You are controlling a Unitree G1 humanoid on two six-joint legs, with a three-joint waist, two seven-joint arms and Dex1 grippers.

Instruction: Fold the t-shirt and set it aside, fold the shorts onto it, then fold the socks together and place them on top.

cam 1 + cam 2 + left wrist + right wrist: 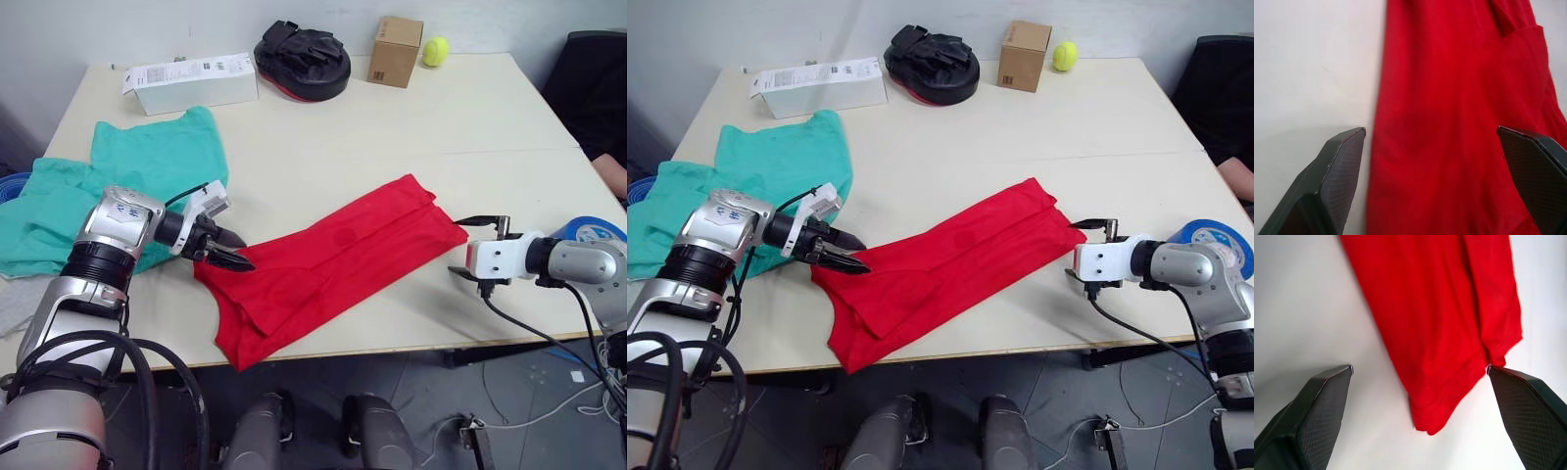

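The red t-shirt (333,259) lies folded into a long strip, running diagonally from the front edge of the table (323,147) toward the right. My left gripper (238,252) is open at the strip's left end, one finger over the cloth (1449,122) and one over bare table. My right gripper (456,245) is open just off the strip's right end (1449,342), holding nothing. The teal-green shorts (147,166) are spread at the table's left. A pale knit patch (18,299) at the left edge may be the socks; I cannot tell.
Along the back stand a white carton (191,82), a black padded mitt (304,59), a small cardboard box (396,51) and a tennis ball (435,51). A blue tape roll (593,230) lies at the right edge, near a black chair (593,83).
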